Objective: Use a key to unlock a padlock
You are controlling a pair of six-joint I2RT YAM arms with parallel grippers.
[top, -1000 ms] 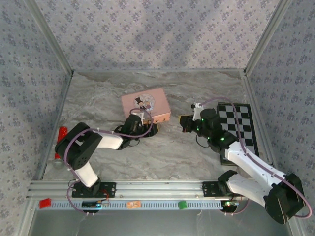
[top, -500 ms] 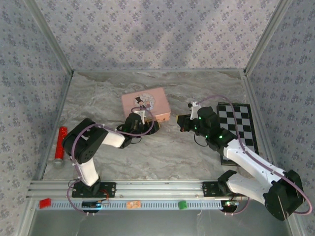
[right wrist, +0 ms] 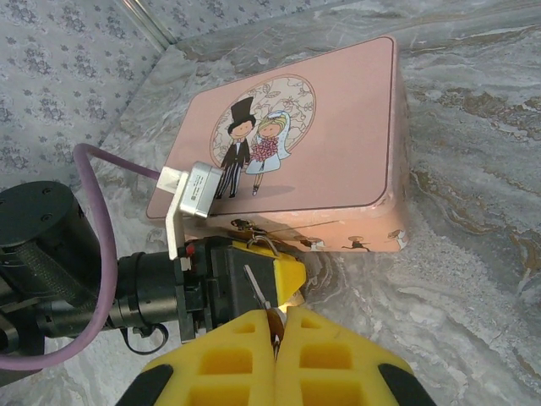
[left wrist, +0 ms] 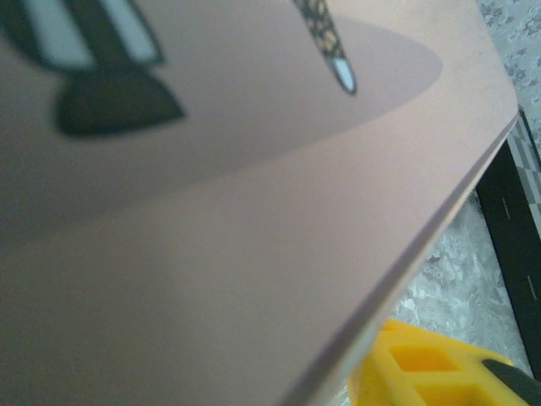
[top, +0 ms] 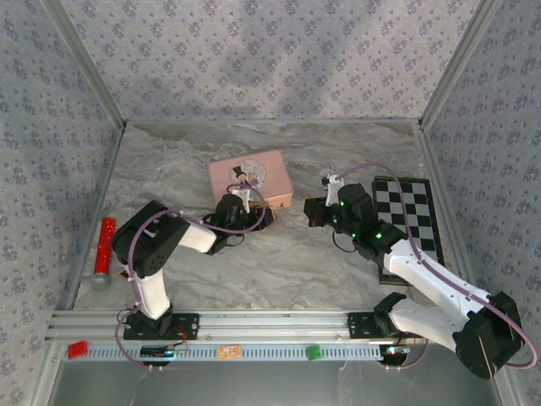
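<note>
The left gripper was at the front of the pink tin (right wrist: 325,127), the right one higher and off to the right. The padlock (right wrist: 267,245) sat just by the tin's front wall, only its thin silver loop peeking over the left gripper (right wrist: 264,277); couldn't tell that one's grip. The right gripper (right wrist: 275,334) was pinched narrow on a sliver, probably the key (right wrist: 273,320). The lock looked tiny, light, hard and slippery, so I'd hold its body, not the loop. Marble-look table (top: 279,262), papered walls (top: 254,59) close round

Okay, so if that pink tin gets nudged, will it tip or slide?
The pink tin is low and wide, lying flat, so tipping seems unlikely. It would probably slide, since the table looks smooth. Its edge looks thin, suggesting sheet metal, likely light for its size.
</note>
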